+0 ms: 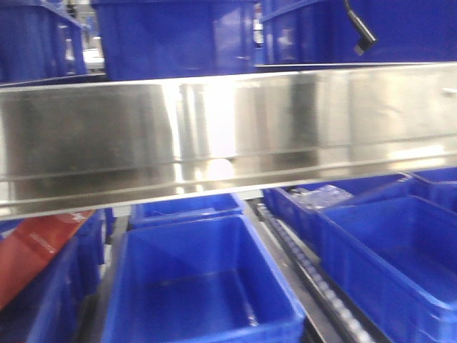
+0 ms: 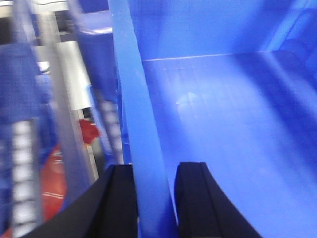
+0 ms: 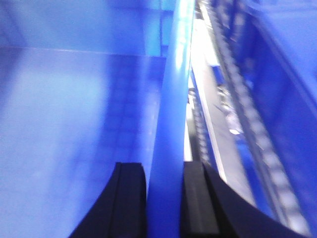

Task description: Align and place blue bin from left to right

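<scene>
The open blue plastic bin (image 2: 223,109) sits beside the rack's grey roller track (image 3: 247,114), left gripper (image 2: 154,168) clamped over its left wall, right gripper (image 3: 163,166) over its right wall; unequal arm travel would likely skew it, slipping a rim or jamming a corner against the track.
</scene>
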Tool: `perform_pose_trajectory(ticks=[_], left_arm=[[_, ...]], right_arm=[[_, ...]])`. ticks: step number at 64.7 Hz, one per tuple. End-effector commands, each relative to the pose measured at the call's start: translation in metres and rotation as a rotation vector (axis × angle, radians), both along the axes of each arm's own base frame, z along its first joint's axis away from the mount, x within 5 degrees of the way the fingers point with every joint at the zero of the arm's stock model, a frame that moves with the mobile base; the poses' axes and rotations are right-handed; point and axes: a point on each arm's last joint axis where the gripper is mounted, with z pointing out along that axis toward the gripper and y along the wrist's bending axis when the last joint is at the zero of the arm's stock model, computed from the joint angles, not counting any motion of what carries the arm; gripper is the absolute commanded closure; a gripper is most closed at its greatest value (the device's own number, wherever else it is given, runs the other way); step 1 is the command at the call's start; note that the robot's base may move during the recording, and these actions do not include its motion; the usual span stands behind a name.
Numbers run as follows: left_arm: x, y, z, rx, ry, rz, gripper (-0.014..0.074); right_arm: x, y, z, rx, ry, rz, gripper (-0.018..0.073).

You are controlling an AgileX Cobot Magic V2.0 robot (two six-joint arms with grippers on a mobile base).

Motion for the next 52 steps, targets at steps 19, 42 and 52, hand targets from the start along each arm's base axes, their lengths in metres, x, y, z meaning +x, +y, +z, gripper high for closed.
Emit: perform_pose_trajectory(ticks=[19, 42, 52], left_arm=[[-0.0089, -0.003, 0.0207, -0.022, -0.129, -0.031, 0.0613], [-0.0089, -0.003, 0.0207, -0.022, -0.129, -0.031, 0.0613], [-0.0089, -0.003, 0.0207, -0.022, -0.129, -0.031, 0.0613]], right_arm=[[-0.0058, -0.0009, 0.0254, 0.01, -0.187, 0.04, 0.0629], [-0.0058, -0.0009, 0.0254, 0.01, -0.187, 0.04, 0.0629], [-0.0058, -0.0009, 0.0254, 0.01, -0.187, 0.04, 0.0629]])
